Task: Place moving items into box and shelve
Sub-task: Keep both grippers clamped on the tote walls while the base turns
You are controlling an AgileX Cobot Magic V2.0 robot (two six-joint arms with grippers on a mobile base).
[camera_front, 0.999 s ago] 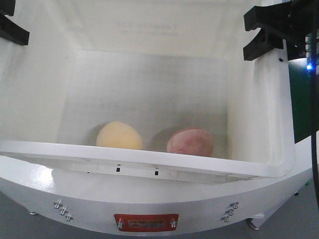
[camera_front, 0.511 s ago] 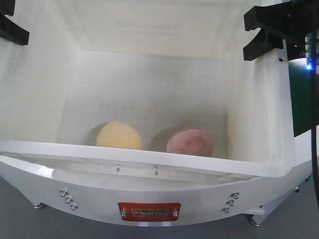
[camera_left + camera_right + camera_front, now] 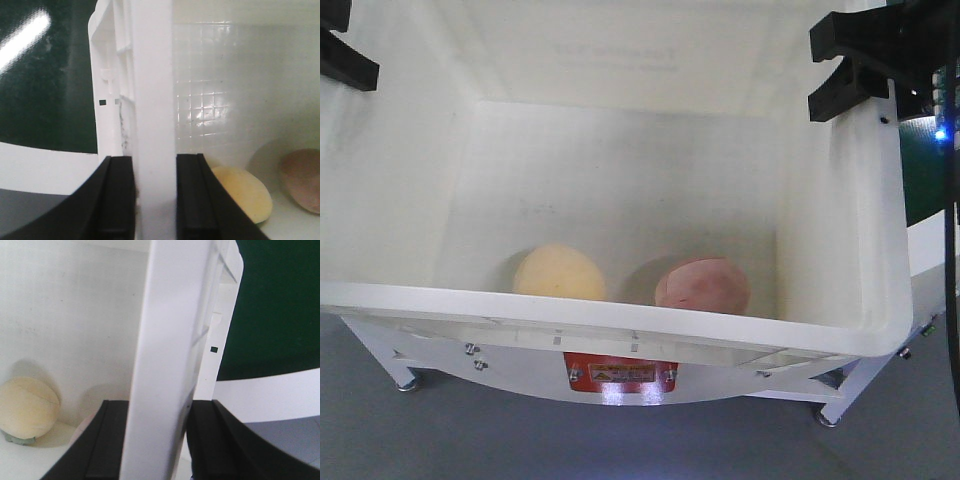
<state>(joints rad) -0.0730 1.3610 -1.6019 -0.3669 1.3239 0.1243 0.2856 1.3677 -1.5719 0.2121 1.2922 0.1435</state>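
the large white rectangular plastic tote (image 3: 620,322) sits where it did in view, but the curved white table (image 3: 720,378) below it has slid farther away since a second ago. its legs and the grey floor (image 3: 470,440) now show, so i judge the tote is being carried back clear, with shelving still to do. the black left gripper (image 3: 154,167) pinches the tote's left wall and the black right gripper (image 3: 157,412) pinches its right wall. inside, unmoved, the pale yellow-tan egg-like lump (image 3: 560,272) and the mottled pinkish-red lump (image 3: 702,285) lie slightly apart.
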